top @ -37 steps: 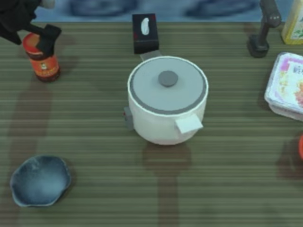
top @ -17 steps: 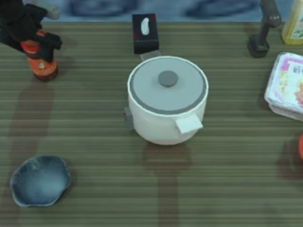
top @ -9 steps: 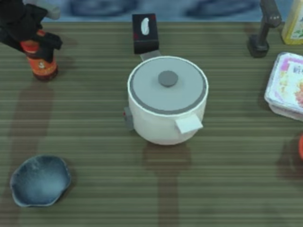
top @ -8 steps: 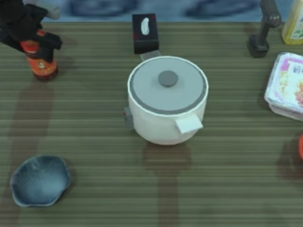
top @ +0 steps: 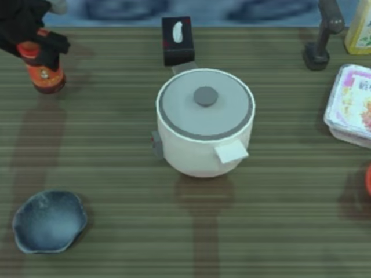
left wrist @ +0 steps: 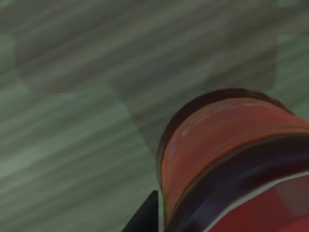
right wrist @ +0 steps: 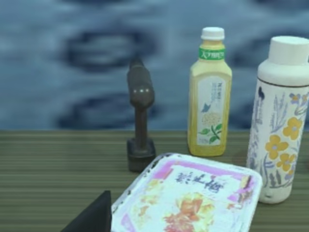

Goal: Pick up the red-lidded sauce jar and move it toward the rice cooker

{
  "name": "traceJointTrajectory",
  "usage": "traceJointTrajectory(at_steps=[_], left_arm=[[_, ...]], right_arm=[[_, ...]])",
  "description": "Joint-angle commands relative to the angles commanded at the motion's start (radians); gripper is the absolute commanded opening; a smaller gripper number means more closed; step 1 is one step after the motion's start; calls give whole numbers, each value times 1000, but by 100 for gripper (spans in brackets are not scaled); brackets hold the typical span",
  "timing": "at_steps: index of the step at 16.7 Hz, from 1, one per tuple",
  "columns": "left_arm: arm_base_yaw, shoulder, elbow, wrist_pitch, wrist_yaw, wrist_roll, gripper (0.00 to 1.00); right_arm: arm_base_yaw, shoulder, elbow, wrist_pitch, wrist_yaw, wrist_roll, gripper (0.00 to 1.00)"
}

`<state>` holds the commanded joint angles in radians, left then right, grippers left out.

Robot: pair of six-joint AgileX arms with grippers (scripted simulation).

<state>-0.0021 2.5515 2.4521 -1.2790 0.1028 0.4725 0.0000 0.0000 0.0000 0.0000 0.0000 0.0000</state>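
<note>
The red-lidded sauce jar is at the table's far left corner, with my left gripper shut on its lid end from above. In the left wrist view the jar fills the lower right of the frame, with one dark fingertip against its side. I cannot tell whether its base touches the wood. The rice cooker stands at the table's middle, well to the right of the jar. My right arm is out of the top view; only one dark fingertip shows in its wrist view, with nothing held.
A black tissue box sits just behind the cooker. A crinkled blue-grey bowl lies at the front left. At the right are a dark stand, a yellow bottle, a food pack and a flowered flask.
The left gripper closed down over the jar's lid, and now gripper and jar together have shifted slightly toward the far left corner. The cooker has not moved.
</note>
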Motion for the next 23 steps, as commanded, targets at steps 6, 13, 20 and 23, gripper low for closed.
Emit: traceJointTrajectory(at_steps=[6,13,20,23], left_arm=[[16,-340,-387,34,-4,1,0],[21,-430,-481,40,-6,2,0],[-62,-449,-567,96,-43,-159,0],[-140,-486,-660,167,-84,-364,0]], right_arm=[[0,0,0,0,0,0,100],[0,0,0,0,0,0,100],[0,0,0,0,0,0,100],[0,0,0,0,0,0,100]])
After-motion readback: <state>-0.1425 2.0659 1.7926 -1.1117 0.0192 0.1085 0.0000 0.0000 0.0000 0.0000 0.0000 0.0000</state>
